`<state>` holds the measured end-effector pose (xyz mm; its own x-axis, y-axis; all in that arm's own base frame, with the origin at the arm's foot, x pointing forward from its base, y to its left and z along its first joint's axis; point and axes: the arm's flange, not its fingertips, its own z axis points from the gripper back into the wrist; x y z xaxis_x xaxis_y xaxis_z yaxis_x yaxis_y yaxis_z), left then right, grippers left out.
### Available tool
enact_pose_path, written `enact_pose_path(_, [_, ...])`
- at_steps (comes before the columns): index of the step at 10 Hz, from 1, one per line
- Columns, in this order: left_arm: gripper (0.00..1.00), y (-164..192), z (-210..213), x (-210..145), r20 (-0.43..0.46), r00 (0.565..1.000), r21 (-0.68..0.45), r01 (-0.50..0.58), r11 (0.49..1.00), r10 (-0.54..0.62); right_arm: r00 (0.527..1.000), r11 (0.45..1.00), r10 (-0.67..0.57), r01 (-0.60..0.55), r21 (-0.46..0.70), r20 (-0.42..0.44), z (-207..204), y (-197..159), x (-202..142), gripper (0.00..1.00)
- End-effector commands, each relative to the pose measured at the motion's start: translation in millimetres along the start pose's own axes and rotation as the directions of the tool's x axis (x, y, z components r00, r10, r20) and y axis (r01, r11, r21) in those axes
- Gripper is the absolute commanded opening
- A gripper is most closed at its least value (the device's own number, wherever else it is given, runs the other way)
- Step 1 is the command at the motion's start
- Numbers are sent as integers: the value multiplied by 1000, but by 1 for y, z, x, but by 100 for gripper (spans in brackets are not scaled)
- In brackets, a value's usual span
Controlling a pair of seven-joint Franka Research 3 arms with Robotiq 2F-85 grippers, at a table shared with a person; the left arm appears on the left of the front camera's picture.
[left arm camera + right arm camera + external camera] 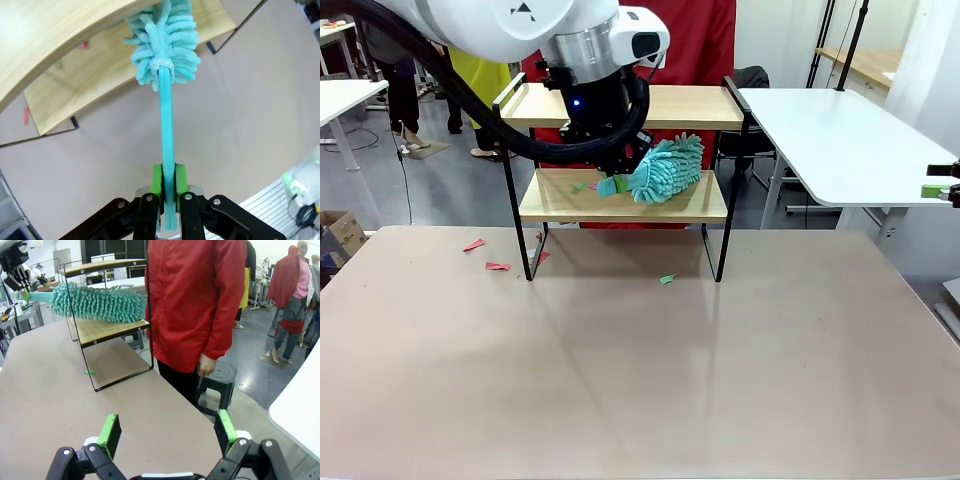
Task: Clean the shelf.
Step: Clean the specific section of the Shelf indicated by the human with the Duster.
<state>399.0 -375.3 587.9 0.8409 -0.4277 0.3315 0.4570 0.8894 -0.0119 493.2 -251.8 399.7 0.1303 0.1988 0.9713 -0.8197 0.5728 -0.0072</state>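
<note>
The shelf (620, 205) stands at the table's far middle, two wooden boards on a black frame. My left gripper (611, 184) is shut on the handle of a teal fluffy duster (665, 170), whose head lies on the lower board. In the left wrist view the gripper (169, 182) clamps the teal handle (166, 130) between green pads, and the duster head (162, 42) rests against the board (90, 85). A green and a red scrap (582, 186) lie on the lower board beside the duster. My right gripper (167, 435) is open and holds nothing, off the table's right side.
Red scraps (473, 244) (497, 266) lie on the table left of the shelf, and a green scrap (667, 279) lies in front of it. A person in a red jacket (195, 305) stands behind the shelf. A white table (840, 140) is at the back right.
</note>
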Motion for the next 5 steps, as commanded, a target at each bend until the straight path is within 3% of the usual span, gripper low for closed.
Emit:
enact_pose_path(1, [13,-31,3,4,45,993,52,-110,993,108,1000,1000,6,-6,0,2,-1,0,3,100])
enact_pose_path(5, [13,-83,-9,13,89,973,68,-218,974,211,1000,1000,6,-6,0,2,-1,0,3,100])
